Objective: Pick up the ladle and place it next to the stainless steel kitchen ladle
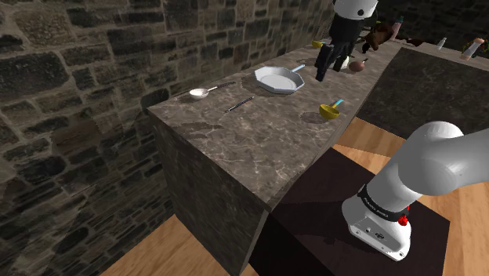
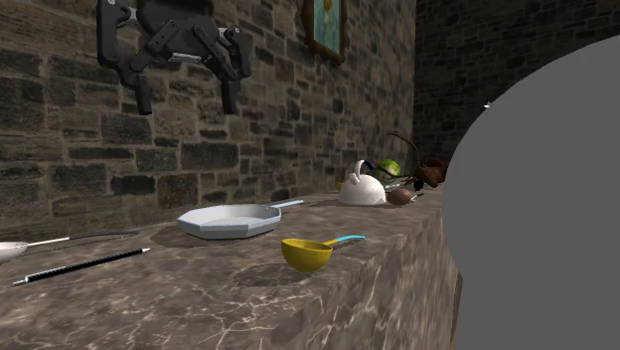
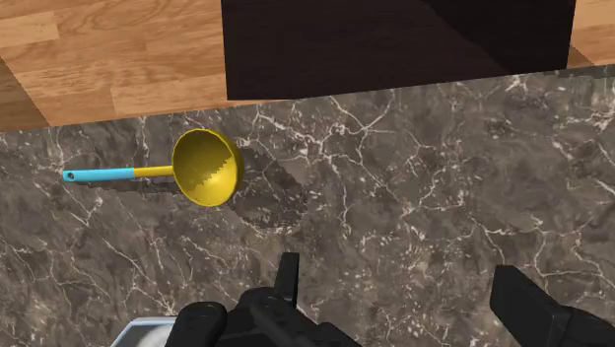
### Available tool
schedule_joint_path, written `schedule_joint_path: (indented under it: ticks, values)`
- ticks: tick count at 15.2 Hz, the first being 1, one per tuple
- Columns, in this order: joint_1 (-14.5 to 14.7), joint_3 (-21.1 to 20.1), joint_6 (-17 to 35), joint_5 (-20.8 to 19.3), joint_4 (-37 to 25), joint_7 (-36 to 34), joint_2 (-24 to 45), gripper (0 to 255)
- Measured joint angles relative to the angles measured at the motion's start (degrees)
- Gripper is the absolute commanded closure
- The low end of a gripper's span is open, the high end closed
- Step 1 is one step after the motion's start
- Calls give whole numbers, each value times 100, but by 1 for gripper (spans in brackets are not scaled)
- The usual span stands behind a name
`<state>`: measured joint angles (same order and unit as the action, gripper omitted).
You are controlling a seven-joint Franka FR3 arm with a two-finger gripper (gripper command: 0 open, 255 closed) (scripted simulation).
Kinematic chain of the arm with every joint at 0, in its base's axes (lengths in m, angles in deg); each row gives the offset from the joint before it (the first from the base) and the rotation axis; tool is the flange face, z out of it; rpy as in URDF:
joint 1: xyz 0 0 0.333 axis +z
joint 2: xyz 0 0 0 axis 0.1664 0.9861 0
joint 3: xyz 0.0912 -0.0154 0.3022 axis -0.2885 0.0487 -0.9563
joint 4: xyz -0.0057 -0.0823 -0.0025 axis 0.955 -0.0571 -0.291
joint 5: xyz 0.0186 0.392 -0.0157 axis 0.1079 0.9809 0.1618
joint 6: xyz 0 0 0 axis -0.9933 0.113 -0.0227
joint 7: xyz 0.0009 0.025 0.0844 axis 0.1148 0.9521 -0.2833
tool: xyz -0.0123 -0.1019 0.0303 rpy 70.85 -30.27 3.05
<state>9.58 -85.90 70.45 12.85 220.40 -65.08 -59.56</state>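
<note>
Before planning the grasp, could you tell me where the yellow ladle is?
In the shoulder view, the yellow ladle lies near the counter edge, right of the pan.

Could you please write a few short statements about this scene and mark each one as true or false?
1. The yellow ladle lies on the counter. True.
2. Its handle is red. False: the handle is blue.
3. The gripper holds the ladle. False: it hangs well above the counter, with its jaws open and empty.
4. The pan sits on the counter. True.
</note>
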Motion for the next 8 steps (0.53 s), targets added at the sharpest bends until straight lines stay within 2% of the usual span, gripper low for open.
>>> schedule_joint_path:
  ticks: [3,8]
  values:
    - [-46,122,111,-57,94,116,58,0]
    - [-259,636,685,-319,574,590,306,0]
